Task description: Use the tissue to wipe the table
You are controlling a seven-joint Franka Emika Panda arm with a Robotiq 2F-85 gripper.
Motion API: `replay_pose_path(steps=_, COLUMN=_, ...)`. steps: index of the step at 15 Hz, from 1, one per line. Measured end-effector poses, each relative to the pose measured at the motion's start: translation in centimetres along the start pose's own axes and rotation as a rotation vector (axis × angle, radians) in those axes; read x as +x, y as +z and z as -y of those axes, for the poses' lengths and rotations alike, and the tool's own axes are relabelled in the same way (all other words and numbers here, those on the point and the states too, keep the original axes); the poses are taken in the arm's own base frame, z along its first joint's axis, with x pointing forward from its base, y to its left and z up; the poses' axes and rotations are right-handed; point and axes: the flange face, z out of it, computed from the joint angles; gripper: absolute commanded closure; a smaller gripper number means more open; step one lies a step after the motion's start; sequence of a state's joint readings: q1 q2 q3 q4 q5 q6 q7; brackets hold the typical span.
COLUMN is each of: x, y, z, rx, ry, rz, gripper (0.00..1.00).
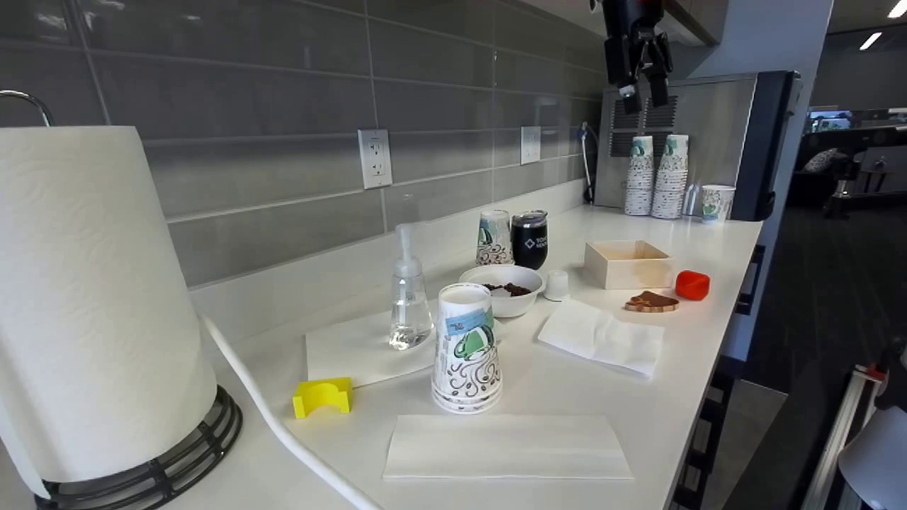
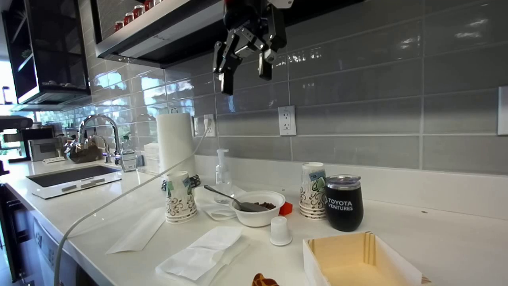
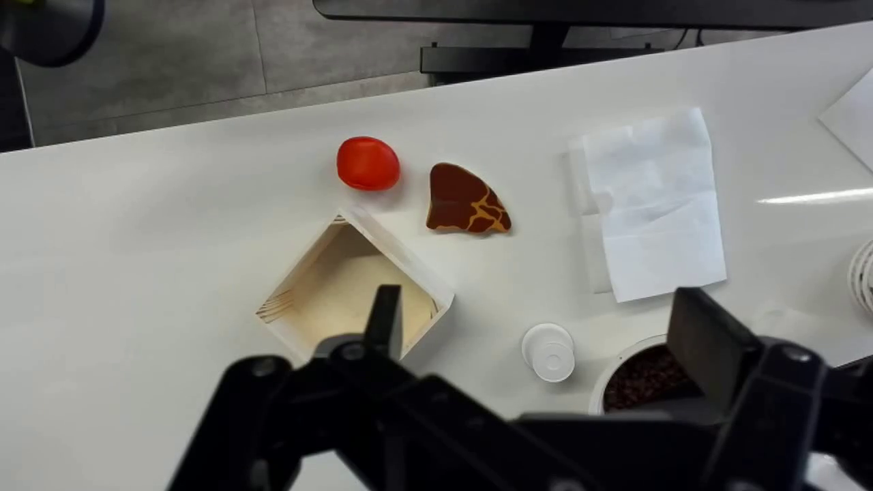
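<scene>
The tissue is a white, slightly rumpled folded napkin. It lies flat on the table in both exterior views and at the right in the wrist view. The table is a long white countertop against a grey tiled wall; it fills most of the wrist view. My gripper is high above the table, also at the top of an exterior view. In the wrist view its fingers are wide apart with nothing between them. It does not touch the tissue.
A wooden box, red block, brown toy piece, small white cup and bowl of beans surround the tissue. Stacked paper cups, soap bottle, tumbler and paper-towel roll also stand here.
</scene>
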State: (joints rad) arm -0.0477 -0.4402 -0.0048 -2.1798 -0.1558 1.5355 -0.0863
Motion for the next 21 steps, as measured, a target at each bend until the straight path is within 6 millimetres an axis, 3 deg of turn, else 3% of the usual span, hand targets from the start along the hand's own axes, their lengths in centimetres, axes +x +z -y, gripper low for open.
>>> replay_pose_path(steps=6, x=0.1, y=0.2, z=0.0, rx=0.002, ry=-0.001, rz=0.0, gripper=0.0)
replay_pose_path(steps=9, x=0.3, y=1.4, z=0.2, rx=0.017, ry=-0.005, rz=0.0, gripper=0.0)
replay_pose_path(steps=16, x=0.1, y=7.9, z=1.7, rx=0.1, ry=-0.062, rz=0.017, gripper=0.0)
replay_pose_path(steps=21, x=-1.8, y=12.5, z=6.5, rx=0.104, ry=-0.155, rz=0.019, gripper=0.0)
